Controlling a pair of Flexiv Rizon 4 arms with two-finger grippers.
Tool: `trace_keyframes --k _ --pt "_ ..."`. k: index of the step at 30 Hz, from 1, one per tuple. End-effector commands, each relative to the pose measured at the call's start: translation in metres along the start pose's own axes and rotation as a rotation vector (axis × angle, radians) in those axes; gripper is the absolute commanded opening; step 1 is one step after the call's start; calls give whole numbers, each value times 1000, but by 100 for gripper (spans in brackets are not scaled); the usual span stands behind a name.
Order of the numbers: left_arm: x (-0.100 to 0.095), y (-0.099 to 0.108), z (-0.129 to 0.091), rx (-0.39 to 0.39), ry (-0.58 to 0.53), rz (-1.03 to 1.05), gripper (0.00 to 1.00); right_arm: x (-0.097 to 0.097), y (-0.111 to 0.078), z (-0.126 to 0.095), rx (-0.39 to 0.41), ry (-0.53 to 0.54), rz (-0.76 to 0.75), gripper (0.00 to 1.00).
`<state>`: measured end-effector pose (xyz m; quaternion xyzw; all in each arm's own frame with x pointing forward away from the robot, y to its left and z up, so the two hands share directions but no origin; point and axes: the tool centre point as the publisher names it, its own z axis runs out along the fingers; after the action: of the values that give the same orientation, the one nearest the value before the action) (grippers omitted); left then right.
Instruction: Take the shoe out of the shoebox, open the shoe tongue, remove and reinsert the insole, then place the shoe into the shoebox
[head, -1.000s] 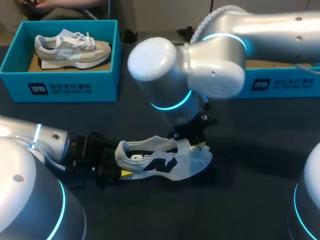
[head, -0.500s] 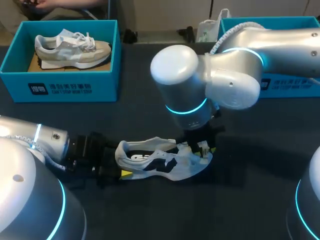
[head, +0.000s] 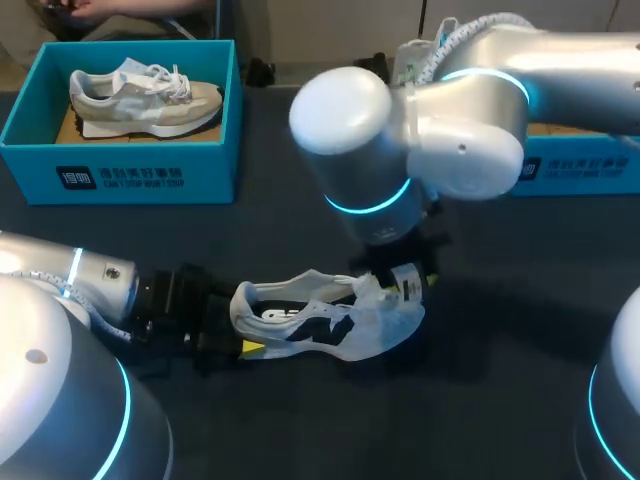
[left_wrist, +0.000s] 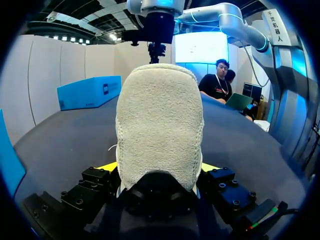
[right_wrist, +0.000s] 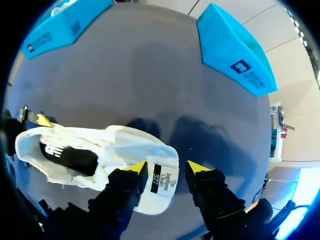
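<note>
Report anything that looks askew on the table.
The shoe has its tongue folded forward over the toe, label showing, so the opening gapes. Nothing looks spilled or damaged.

This is a robotics lab or test station set up for handling shoes. The white-and-silver right robot arm (head: 430, 130) and left robot arm (head: 70, 285), both with glowing cyan rings at the joints, work over a plain dark grey surface (head: 520, 340). Off to one side of the left hand (left_wrist: 159, 167), well apart, stands an open bright blue cardboard shoebox (head: 120, 175) holding a beige sneaker (head: 140, 100). A second blue printed box (head: 575, 170) stands well apart from the right hand (right_wrist: 166, 167).
</note>
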<state>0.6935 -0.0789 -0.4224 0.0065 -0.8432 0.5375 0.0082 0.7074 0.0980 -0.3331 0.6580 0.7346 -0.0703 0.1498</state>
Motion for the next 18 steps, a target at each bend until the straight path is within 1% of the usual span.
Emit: trace_keyframes --k 1,3,7,12,15,17,18 --pt "0 0 1 -3 1 0 0 3 2 -22 -18 -35 -4 62" --pt "0 0 1 -3 1 0 0 3 6 -32 -34 -47 -6 69" --pt "0 0 1 -3 1 0 0 4 13 -52 -61 -80 -20 80" --pt "0 0 1 -3 1 0 0 6 23 -74 -97 -110 -46 89" --pt "0 0 1 -3 1 0 0 9 30 -89 -124 -123 -73 93" --pt "0 0 1 -3 1 0 0 13 35 -99 -150 -125 -110 93" --pt "0 0 1 -3 1 0 0 14 37 -104 -169 -124 -137 95"
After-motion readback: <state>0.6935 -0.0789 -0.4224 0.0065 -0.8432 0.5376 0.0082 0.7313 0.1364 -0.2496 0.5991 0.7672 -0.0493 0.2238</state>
